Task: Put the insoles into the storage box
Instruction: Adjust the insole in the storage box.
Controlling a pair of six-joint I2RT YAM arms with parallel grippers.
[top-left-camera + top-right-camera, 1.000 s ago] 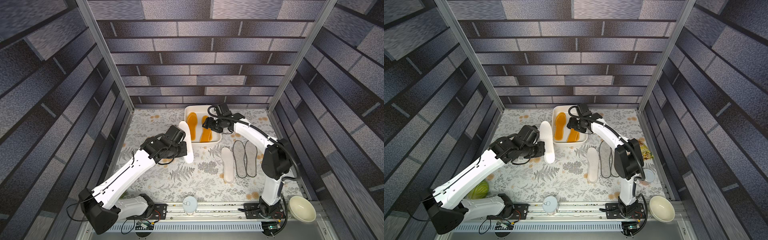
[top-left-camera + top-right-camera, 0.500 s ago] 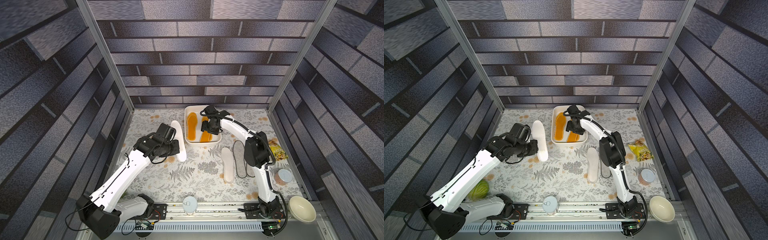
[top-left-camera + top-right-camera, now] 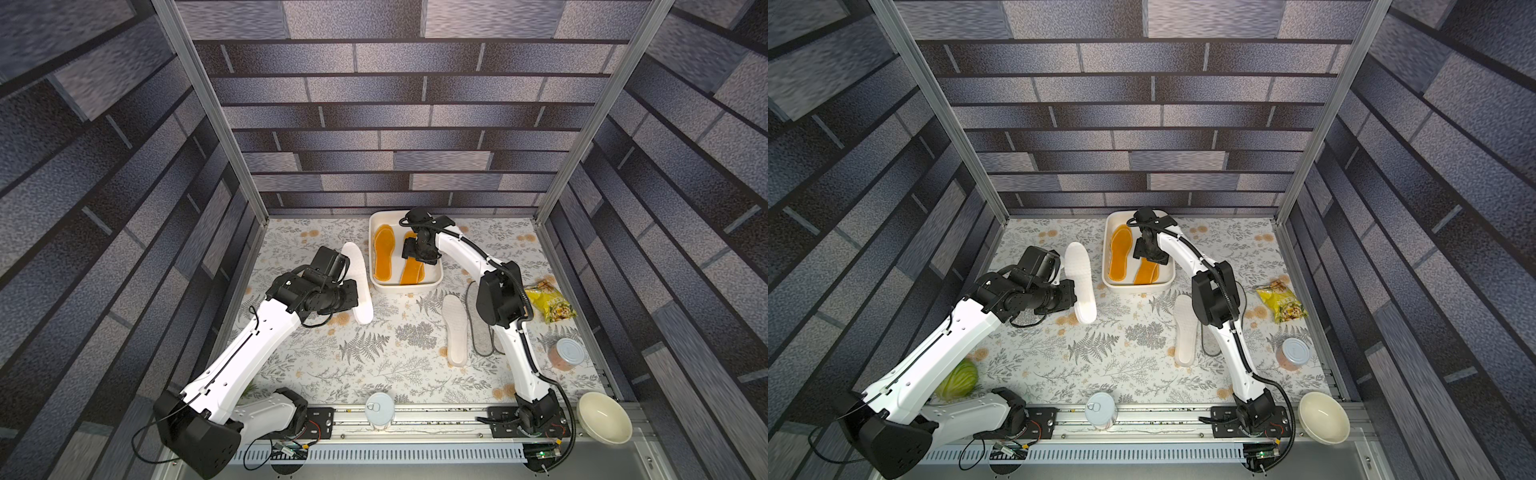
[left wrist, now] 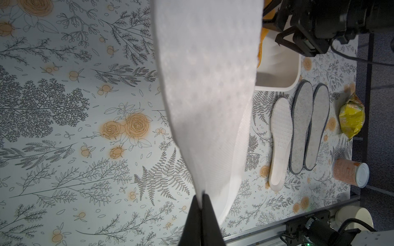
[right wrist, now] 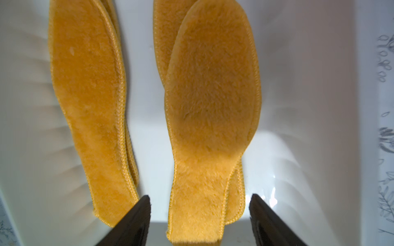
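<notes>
The left pincer (image 4: 201, 194) is clamped shut on a white textured foam insole (image 4: 209, 85). It holds the insole just left of the white rectangular plastic storage box (image 3: 405, 287), which sits at the far middle of the floral table cover (image 4: 64, 127). Four orange fleecy insoles (image 5: 85, 95) lie in the box as two stacked pairs. The right pincer (image 5: 200, 197) hangs over the right pair's heel end, jaws spread wide on either side and gripping nothing. A second white foam insole (image 3: 455, 328) and two grey felt insoles with dark edging (image 4: 300, 127) lie flat on the table, near-right of the box.
</notes>
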